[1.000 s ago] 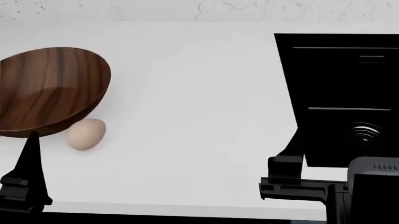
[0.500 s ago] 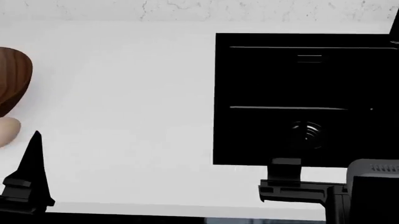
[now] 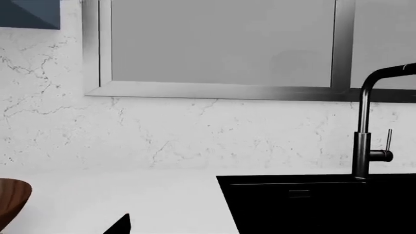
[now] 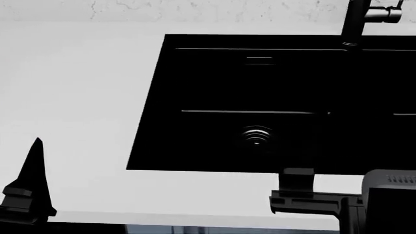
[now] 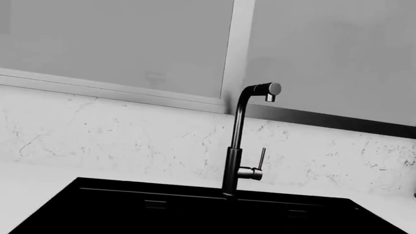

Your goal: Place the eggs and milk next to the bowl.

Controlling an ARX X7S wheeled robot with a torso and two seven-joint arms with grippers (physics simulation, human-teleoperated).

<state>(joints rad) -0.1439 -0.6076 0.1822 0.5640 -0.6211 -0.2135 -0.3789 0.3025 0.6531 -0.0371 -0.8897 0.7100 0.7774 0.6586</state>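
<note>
- Bowl (image 3: 9,202): only a rim portion of the dark brown wooden bowl shows, at the edge of the left wrist view. It rests on the white table (image 3: 130,200), well apart from the black sink (image 3: 312,204).
- Eggs: out of every view.
- Milk: out of every view.

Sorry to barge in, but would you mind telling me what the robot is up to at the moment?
Nothing is being handled right now. The head view looks down on a black sink set in a white counter, with a dark faucet at its back edge. Only a sliver of the bowl shows, at the edge of the left wrist view; no eggs or milk are in sight. Parts of both arms sit low in the head view, but whether either gripper is open cannot be told.
</note>
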